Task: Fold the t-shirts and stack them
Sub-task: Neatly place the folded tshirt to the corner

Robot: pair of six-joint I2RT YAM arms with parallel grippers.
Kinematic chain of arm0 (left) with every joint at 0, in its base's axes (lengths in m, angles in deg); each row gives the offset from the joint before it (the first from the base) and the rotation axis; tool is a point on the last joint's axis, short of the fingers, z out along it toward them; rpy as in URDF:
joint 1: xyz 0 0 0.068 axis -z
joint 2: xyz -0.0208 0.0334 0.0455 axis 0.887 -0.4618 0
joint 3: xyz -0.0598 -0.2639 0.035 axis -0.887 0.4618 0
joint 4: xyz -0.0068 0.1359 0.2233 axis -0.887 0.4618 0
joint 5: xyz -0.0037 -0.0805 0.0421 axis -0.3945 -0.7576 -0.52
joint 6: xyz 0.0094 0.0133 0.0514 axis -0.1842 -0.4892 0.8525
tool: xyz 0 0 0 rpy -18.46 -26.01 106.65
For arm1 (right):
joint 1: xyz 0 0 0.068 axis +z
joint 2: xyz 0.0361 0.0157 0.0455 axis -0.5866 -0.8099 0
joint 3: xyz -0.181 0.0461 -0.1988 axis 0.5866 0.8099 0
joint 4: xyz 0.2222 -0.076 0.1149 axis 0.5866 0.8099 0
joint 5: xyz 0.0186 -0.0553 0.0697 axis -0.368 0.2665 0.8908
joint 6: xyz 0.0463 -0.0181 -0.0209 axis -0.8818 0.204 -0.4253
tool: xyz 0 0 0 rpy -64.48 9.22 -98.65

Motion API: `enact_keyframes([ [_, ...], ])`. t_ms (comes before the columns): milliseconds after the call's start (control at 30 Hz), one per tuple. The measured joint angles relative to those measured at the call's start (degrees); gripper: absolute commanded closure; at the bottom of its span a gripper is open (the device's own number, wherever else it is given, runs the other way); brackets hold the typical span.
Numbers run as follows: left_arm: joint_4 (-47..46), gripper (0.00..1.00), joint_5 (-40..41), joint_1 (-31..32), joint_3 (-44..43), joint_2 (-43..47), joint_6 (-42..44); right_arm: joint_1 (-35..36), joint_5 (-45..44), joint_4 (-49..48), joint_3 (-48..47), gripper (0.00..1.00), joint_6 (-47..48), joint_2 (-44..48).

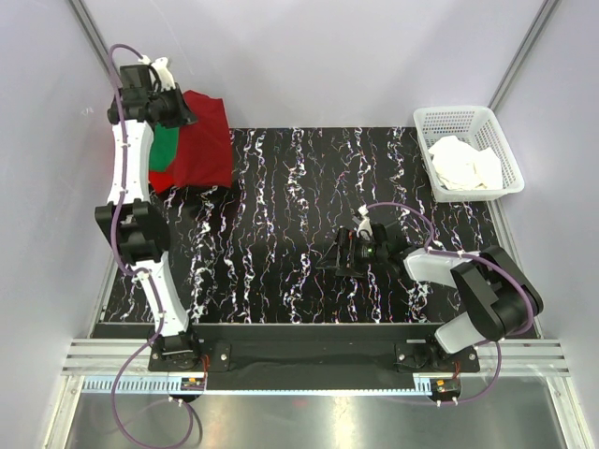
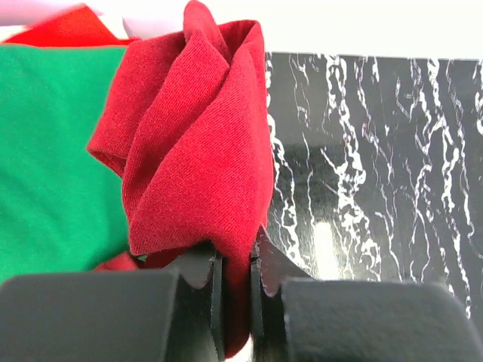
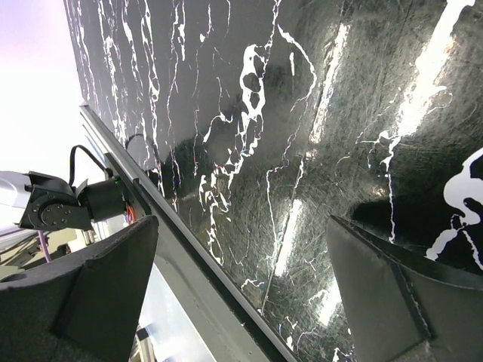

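Stack so far: building up at the far-left corner of the table (image 1: 299,187), with the green shirt (image 1: 161,154) lying flat and a sliver of the bright red shirt (image 2: 68,30) peeking out beyond it.
Shirt in hand: the dark red shirt (image 1: 204,140), resting on top of the green one. Looking roughly folded from the top view, but bunching into a rumpled ridge in the left wrist view.
Left claw (image 2: 234,264): reaching over the pile and pinching tight on a gathered fold of the dark red cloth, with the fingers almost meeting around it.
Right claw (image 3: 241,294): hovering low over bare table right of centre, spreading wide and gripping nothing.
Progress, as a judgement: probably past halfway. Two shirts seemingly lying stacked, and a third landing on the pile but needing release and perhaps some smoothing.
Basket (image 1: 426,122): standing at the far-right corner, well apart from the pile.
Basket contents: holding a crumpled pale cloth (image 1: 463,164), whitish here. Possibly one more shirt or several, too bunched up to count.
Left to do, as a judgement: letting go of the dark red shirt, then taking out, folding and stacking whatever is waiting in the basket.
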Motion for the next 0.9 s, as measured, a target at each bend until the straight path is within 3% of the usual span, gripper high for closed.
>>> enact_keyframes([
  [333,-1.51,0.88,-1.25,-2.99,-8.07,-2.21,-2.34,-0.55,1.11,-0.33,-0.35,0.00,0.00,-0.90],
  [600,-4.42,0.82,-2.78,-7.19,-9.31,-7.17,-4.39,-0.72,1.53,-0.42,-0.35,0.00,0.00,-1.25],
  [900,-8.13,0.76,5.18,-9.29,-9.90,-14.93,-4.44,-0.96,1.55,-0.46,-0.35,0.00,-0.07,-1.29],
])
